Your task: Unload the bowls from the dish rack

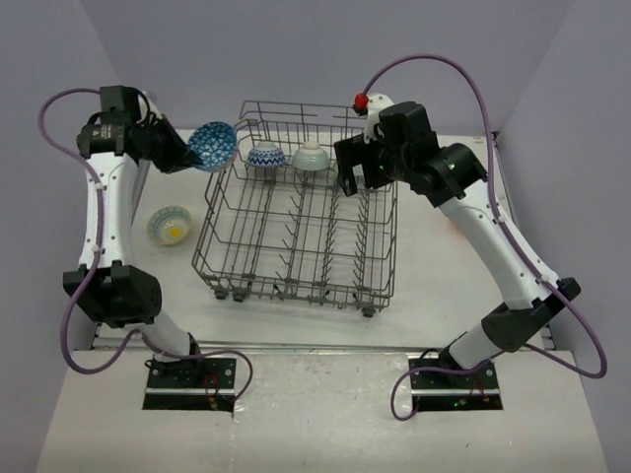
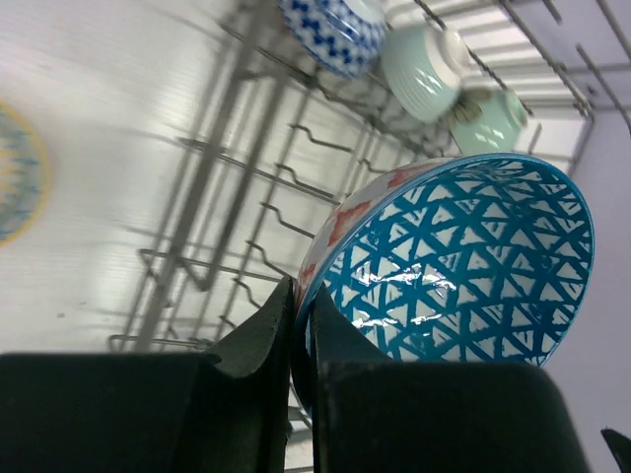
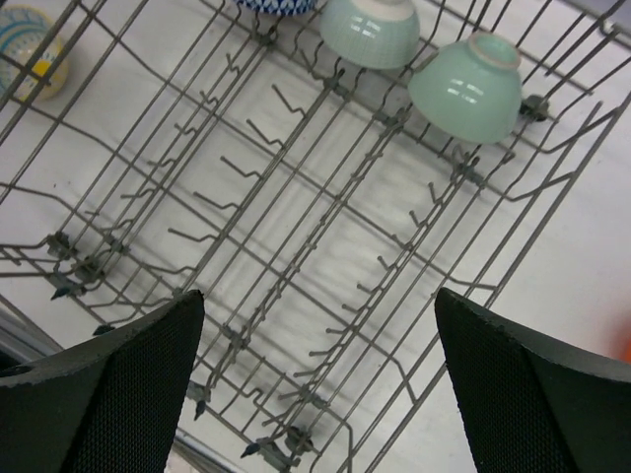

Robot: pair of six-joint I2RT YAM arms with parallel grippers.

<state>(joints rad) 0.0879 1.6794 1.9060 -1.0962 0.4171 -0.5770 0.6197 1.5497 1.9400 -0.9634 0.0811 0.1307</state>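
Rack [image 1: 296,212] sits mid-table [image 1: 439,281]. Its far row holds the blue-and-white bowl [image 1: 265,156], a mint bowl [image 3: 370,30] and a second mint bowl [image 3: 465,87], all tipped against the tines. The zigzag bowl [image 2: 463,266], blue triangles inside, is in the air just off the rack's far-left corner, with the left hand [image 2: 301,305] pinching its rim. The cream bowl [image 1: 170,225] is upright on the table left of the rack. The right hand [image 3: 317,296] hangs spread wide over the rack's right side, holding nothing.

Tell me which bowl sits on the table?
The cream bowl with yellow inside, left of the dish rack; others are racked or held by the left gripper.
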